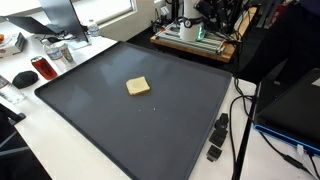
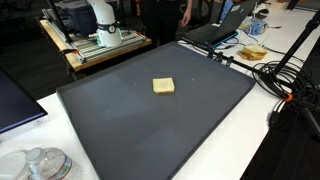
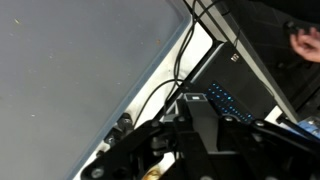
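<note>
Fingers: the tips are shown over the laptop's edge. The gripper (image 3: pixel 197 150) is seen most closely in the wrist view, with dark housing along the lower edge, but it cannot be told whether the fingers are spread or pressed together. Nothing is seen to be held.
Under the gripper: the edge of the grey mat (image 3: pixel 80 70) is looked down upon, with black cables (image 3: pixel 160 95) running beside it and a laptop (image 3: pixel 240 90) with lit keys just beyond.
Nearest loose thing: a slice of bread (image 1: pixel 138 87) lies flat near the middle of the mat in both exterior views (image 2: pixel 163 86), well apart from everything else. It is not caught in the wrist view.
Handling: the slice of bread is judged light and probably soft. Some give under pressure is to be expected, breakage is judged unlikely, and little slipping is expected on its matte faces.
Hold: it is judged best taken from above, across two opposite side faces at mid-length, with a gentle squeeze so that it is not crushed.
Counts: one slice of bread on the mat, one mat and one gripper are counted, with at least two cables in the wrist view and three small black pieces by the mat's edge.
Further out: the mat is carried by a white table (image 1: pixel 50 140), and the robot base (image 2: pixel 100 20) is mounted on a wooden stand behind it.
</note>
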